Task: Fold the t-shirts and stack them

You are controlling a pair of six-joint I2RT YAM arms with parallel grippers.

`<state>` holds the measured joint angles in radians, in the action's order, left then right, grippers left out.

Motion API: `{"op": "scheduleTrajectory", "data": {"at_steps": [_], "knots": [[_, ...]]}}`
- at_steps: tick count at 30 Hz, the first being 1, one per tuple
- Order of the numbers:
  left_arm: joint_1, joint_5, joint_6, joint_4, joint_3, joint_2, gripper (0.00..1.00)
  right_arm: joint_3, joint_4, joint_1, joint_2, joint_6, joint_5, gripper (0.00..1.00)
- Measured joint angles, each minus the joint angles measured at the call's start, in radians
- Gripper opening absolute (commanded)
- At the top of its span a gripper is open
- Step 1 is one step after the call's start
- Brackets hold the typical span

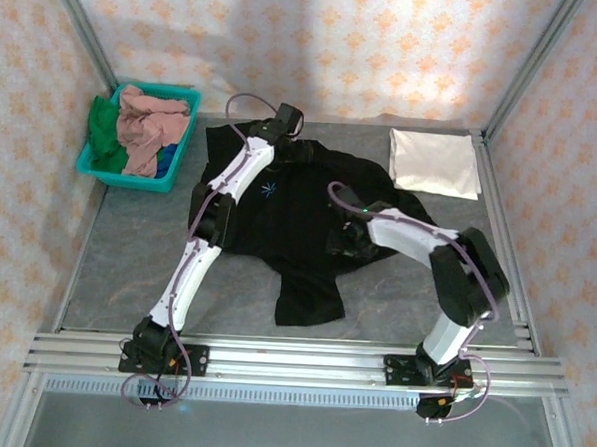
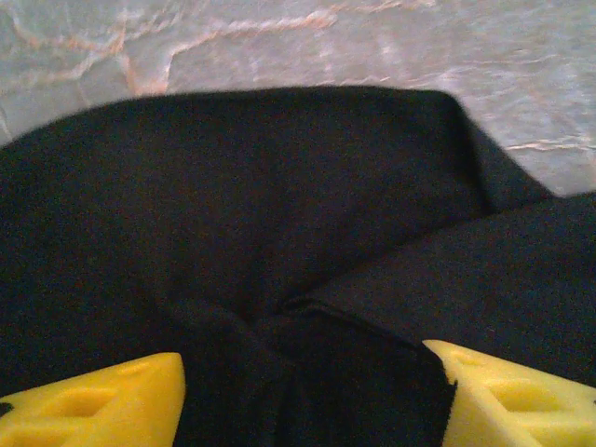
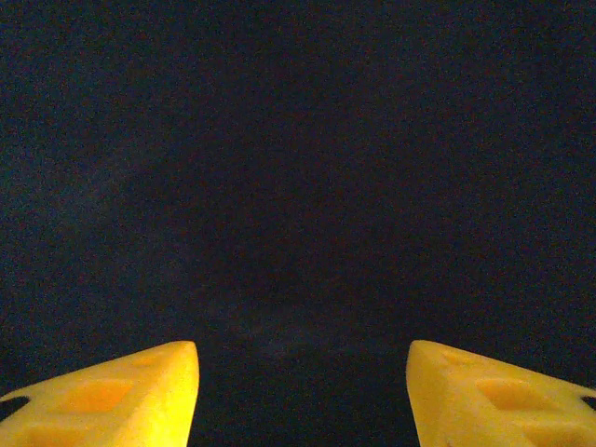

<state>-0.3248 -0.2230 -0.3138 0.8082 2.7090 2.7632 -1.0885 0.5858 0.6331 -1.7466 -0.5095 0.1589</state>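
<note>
Found the black t-shirt (image 1: 300, 199) spread open on the desk (image 1: 126, 265), just beside the teal basket (image 1: 86, 162), rumpled and not yet folded. Counted pink t-shirt (image 1: 148, 126), green t-shirt (image 1: 103, 133) and blue t-shirt (image 1: 167, 162) heaped inside the basket. Logged the cream t-shirt (image 1: 434, 163) folded flat, well apart from the basket, across the black one from it.

Traced the left arm (image 1: 236, 175) out to the black shirt's far edge, the end nearer the basket. In the left wrist view, saw the left fingertips (image 2: 102, 405) standing well apart with a raised pleat of black cloth between them, not pinched, and bare desk just past the cloth edge. Read left jaws as open, holding nothing.

Traced the right arm (image 1: 408, 237) bent over the shirt's middle, farther from the basket. In the right wrist view, saw the right fingertips (image 3: 112, 396) apart above flat black cloth, nothing between. Read right jaws as open and empty.

Relation for the next move: cloth directly under and ahead of both jaws. Judged the long axis to run slantwise from the basket end away toward the cream shirt, with one lobe hanging toward the arm bases. Cannot tell collar from hem under the arms. Judged left jaws nearer a graspable edge; right jaws with no edge in reach.
</note>
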Motion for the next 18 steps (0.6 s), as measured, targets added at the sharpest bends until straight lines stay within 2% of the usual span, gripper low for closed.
{"op": "scheduleTrajectory", "data": {"at_steps": [2,4,9,11,13,15,18], "knots": [[0.004,-0.018,0.003,0.005,-0.066,-0.071,0.7,-0.029,-0.003,0.042,-0.053,-0.014,0.021,0.59],[0.005,-0.026,0.003,0.004,-0.212,-0.208,0.7,-0.065,-0.003,0.063,-0.067,-0.022,0.038,0.59],[0.004,-0.023,-0.028,-0.081,-0.791,-0.712,0.75,-0.076,0.043,0.034,0.003,-0.018,0.013,0.61],[-0.009,-0.006,-0.064,-0.129,-1.028,-0.916,0.75,-0.06,0.084,-0.021,0.082,-0.01,-0.034,0.63],[-0.05,0.015,-0.12,-0.161,-1.259,-1.101,0.75,-0.039,0.124,-0.134,0.181,0.0,-0.096,0.64],[-0.125,0.039,-0.187,-0.181,-1.437,-1.212,0.75,-0.021,0.138,-0.262,0.25,0.006,-0.142,0.64],[-0.277,0.059,-0.302,-0.206,-1.66,-1.283,0.75,0.025,0.139,-0.451,0.298,0.016,-0.189,0.65]]}}
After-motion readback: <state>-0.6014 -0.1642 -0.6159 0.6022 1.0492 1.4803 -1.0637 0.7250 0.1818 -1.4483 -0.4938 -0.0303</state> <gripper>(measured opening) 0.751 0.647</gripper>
